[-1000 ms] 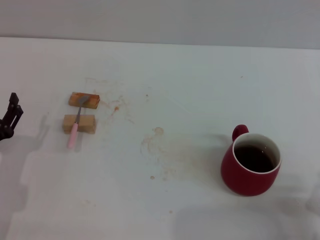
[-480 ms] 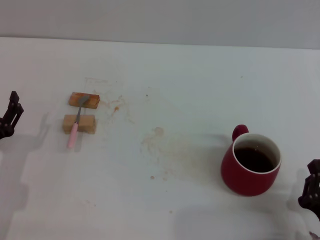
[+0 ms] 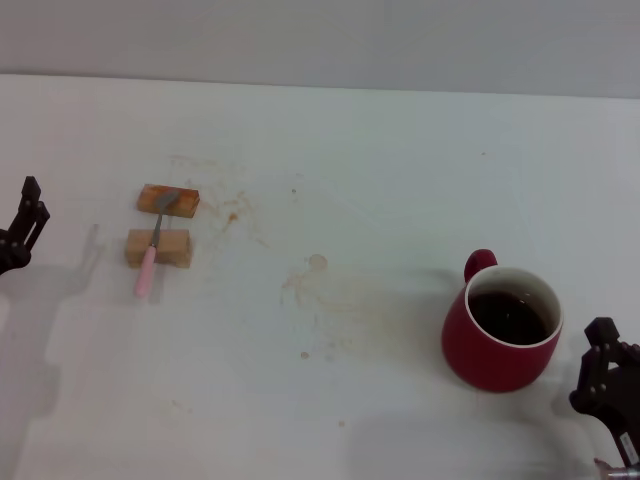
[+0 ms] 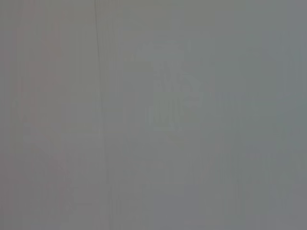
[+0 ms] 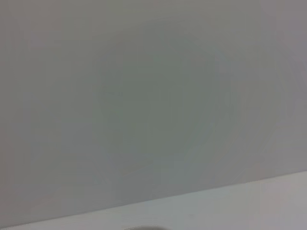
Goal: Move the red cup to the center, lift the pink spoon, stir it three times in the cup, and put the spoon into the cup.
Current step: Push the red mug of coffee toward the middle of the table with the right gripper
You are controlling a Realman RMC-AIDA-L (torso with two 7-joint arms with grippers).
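We see a white tabletop [image 3: 330, 150], marked with faint brownish stains near its middle. The red cup [image 3: 502, 328] (dark liquid inside) stands directly on it. Well to the cup's left lie two tan wooden blocks [image 3: 158, 247], just apart, and the pink spoon [image 3: 151, 255] rests across them, its handle end reaching the tabletop.

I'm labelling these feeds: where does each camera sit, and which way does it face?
Head: on the robot's head, looking forward and down at the table with cup, spoon and blocks; the left claw and right claw show at the edges.
Left wrist: on the left arm, facing a blank grey surface; no body part shows.
Right wrist: on the right arm, facing grey wall above a white table edge; no body part shows.
Shared: head and right wrist both show the table.
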